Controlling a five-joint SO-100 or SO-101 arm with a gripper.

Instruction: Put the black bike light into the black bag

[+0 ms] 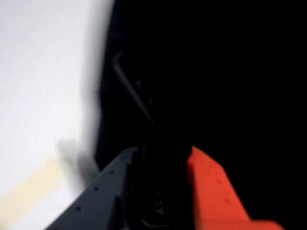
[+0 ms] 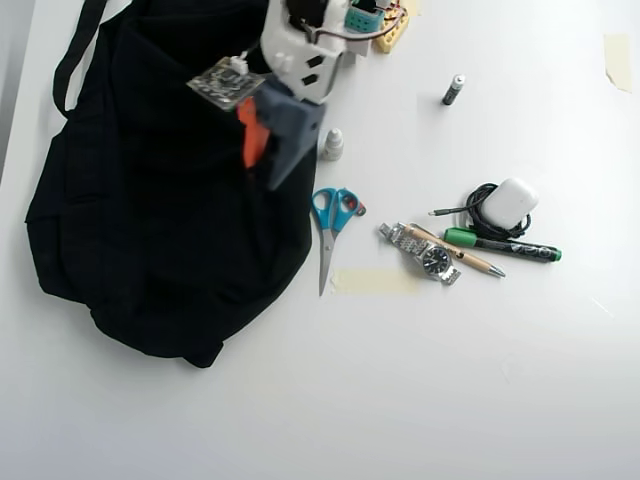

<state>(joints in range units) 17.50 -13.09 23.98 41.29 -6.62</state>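
The black bag (image 2: 150,220) lies spread over the left half of the white table, its strap running off the top left. In the wrist view the black bag (image 1: 230,72) fills the right side as blurred dark cloth. My gripper (image 2: 265,172) hangs over the bag's right edge, pointing down, with one orange finger and one dark grey finger. In the wrist view the gripper (image 1: 163,153) has a dark object with faint pale lettering between its fingers, which looks like the black bike light (image 1: 160,206). The overhead view shows no bike light on the table.
Right of the bag lie blue-handled scissors (image 2: 330,225), a small white bottle (image 2: 332,145), a metal watch (image 2: 425,255), a green marker (image 2: 500,245), a coiled cable with a white case (image 2: 505,205) and a small cylinder (image 2: 453,90). Tape (image 2: 370,280) is stuck on the table.
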